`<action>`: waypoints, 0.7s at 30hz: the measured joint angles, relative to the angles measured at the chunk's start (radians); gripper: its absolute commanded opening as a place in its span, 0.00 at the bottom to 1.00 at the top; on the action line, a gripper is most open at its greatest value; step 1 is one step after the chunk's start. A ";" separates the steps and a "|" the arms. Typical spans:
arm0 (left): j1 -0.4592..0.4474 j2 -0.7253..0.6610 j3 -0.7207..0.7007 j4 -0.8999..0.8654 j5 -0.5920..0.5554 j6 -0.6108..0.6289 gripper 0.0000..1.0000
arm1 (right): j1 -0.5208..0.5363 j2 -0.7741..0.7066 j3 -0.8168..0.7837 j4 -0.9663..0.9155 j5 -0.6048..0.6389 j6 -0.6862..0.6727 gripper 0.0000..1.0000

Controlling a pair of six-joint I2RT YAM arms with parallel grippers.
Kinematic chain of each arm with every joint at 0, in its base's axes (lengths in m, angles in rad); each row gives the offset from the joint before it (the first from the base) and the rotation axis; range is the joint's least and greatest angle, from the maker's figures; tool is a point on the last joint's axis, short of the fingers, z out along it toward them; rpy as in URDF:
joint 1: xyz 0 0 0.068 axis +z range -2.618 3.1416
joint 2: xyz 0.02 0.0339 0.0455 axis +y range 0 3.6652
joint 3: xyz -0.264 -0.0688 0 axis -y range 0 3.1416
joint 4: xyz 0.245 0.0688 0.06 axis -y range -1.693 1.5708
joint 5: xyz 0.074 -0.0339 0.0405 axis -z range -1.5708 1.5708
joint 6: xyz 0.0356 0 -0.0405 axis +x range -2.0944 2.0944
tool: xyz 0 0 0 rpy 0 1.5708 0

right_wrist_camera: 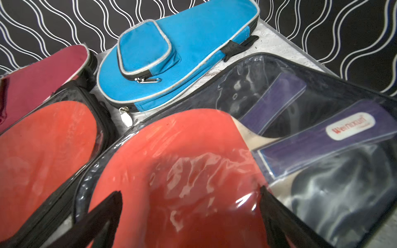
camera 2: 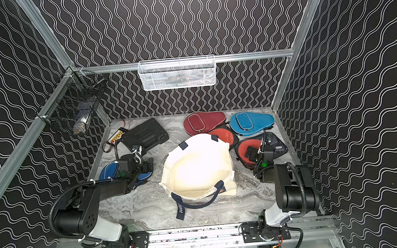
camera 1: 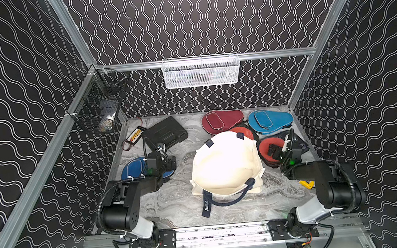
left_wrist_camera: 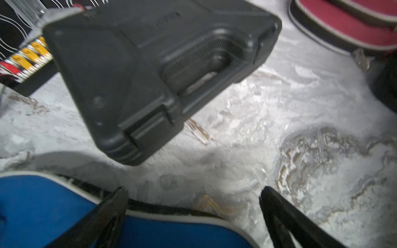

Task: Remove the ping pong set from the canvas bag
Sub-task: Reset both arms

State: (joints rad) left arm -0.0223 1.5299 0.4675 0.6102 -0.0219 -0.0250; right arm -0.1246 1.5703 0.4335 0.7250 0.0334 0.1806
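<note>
Both arms stand clear of the canvas bag [camera 1: 225, 166], which stands mid-table with its mouth open upward and a navy handle [camera 1: 226, 200] hanging toward the arm bases. The left gripper [left_wrist_camera: 193, 193] is spread wide and holds nothing; it hangs over the edge of a dark blue case [left_wrist_camera: 43, 214], near a black hard case [left_wrist_camera: 139, 64]. The right gripper [right_wrist_camera: 190, 193] is likewise fully spread and empty, poised directly above a clear-fronted ping pong set [right_wrist_camera: 171, 161] that lies on the table just right of the bag, beside a second clear-fronted set [right_wrist_camera: 43, 150] and a light blue case [right_wrist_camera: 182, 53]. The bag's interior is washed out by glare in both top views, so I cannot tell whether a set lies inside. My judgement: if it is empty, the removal is done and only withdrawal is left. If not, the next move calls for one arm to pin or lift the bag's rim while the other reaches in through the mouth.
</note>
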 measured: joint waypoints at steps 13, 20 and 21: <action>-0.019 0.123 -0.087 0.362 -0.052 0.001 0.99 | 0.045 0.087 -0.023 0.221 -0.058 -0.066 0.99; -0.023 0.127 -0.085 0.360 -0.082 0.001 0.99 | 0.046 0.092 -0.021 0.206 -0.061 -0.077 0.99; -0.023 0.127 -0.085 0.360 -0.084 0.001 0.99 | 0.046 0.092 -0.021 0.206 -0.061 -0.079 0.99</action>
State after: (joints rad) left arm -0.0452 1.6569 0.3828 0.9703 -0.1055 -0.0238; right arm -0.0784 1.6623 0.4122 0.9310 -0.0277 0.1013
